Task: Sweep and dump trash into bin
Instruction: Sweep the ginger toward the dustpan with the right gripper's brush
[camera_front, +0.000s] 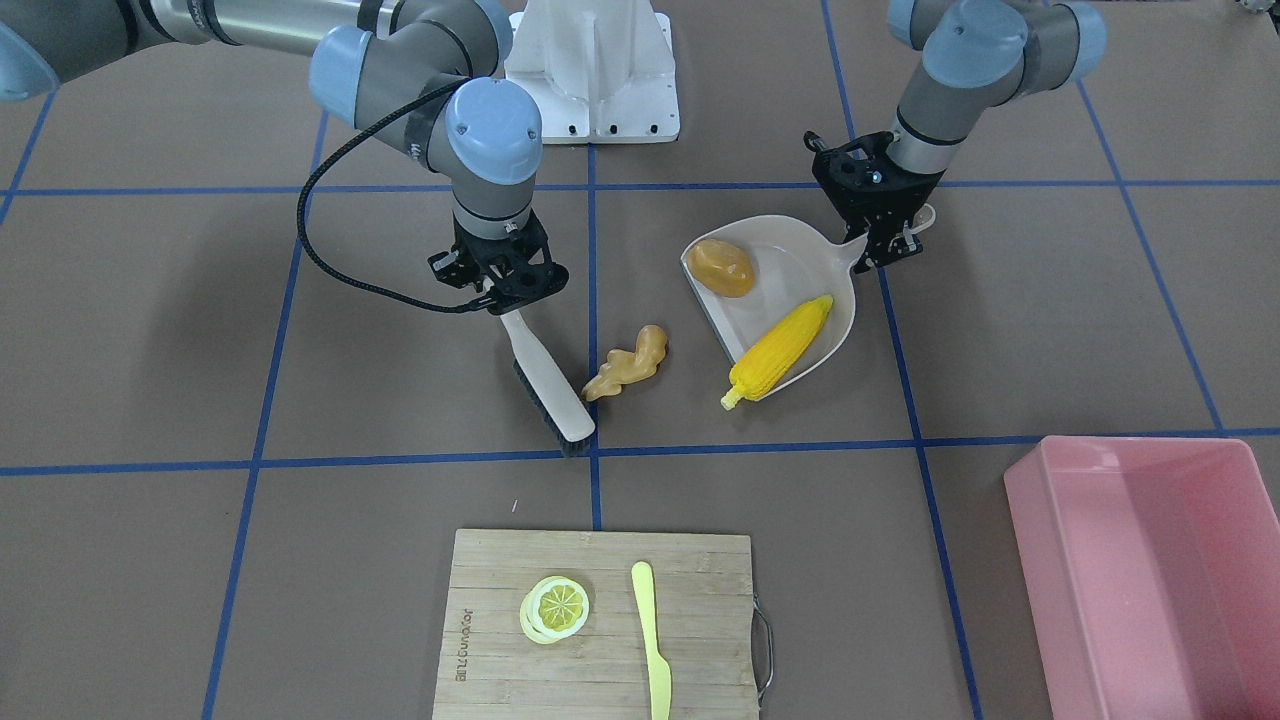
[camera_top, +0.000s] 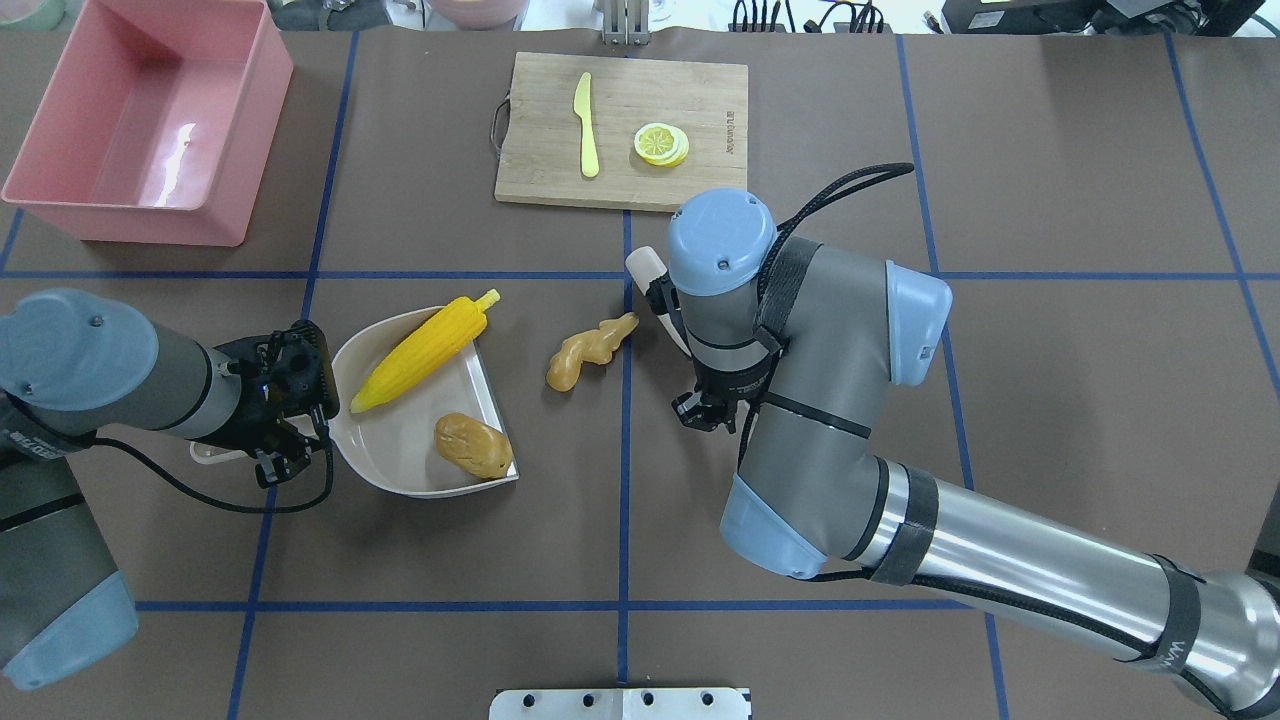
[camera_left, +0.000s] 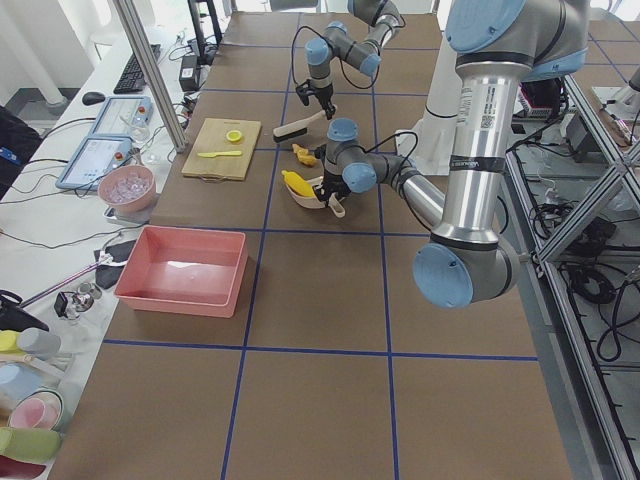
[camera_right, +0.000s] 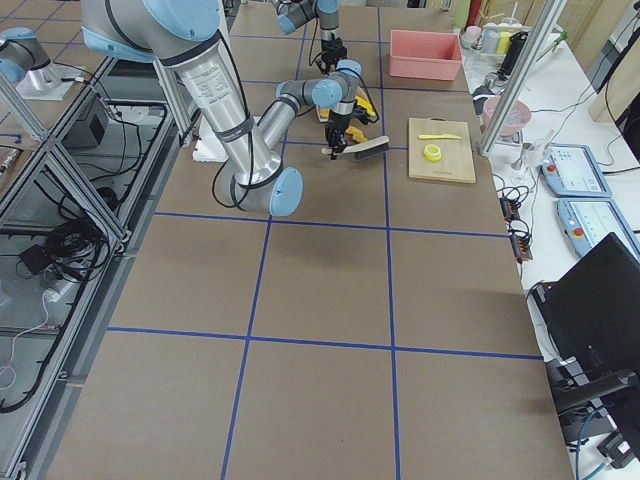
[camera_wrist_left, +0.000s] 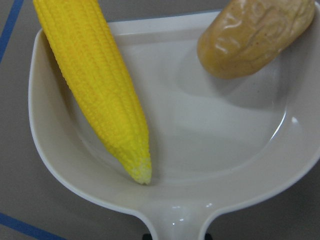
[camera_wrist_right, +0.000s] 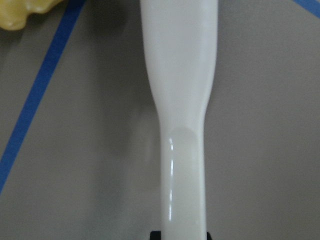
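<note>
My left gripper (camera_front: 886, 243) is shut on the handle of a beige dustpan (camera_front: 800, 262) that rests on the table. In the pan lie the yellow corn cob (camera_front: 780, 349), its stem end over the open lip, and the brown potato (camera_front: 722, 267); both show in the left wrist view, corn (camera_wrist_left: 95, 85) and potato (camera_wrist_left: 255, 35). My right gripper (camera_front: 500, 296) is shut on the white handle of a brush (camera_front: 548, 385). The tan ginger root (camera_front: 628, 363) lies on the table between brush head and dustpan, close to the bristles. The pink bin (camera_front: 1150, 560) stands empty.
A wooden cutting board (camera_front: 500, 650) holds a lemon slice (camera_front: 555, 608) and a yellow knife (camera_front: 652, 640). The white robot base (camera_front: 595, 70) stands at the table's edge. The bin (camera_top: 150, 120) stands beyond my left arm at the far left corner.
</note>
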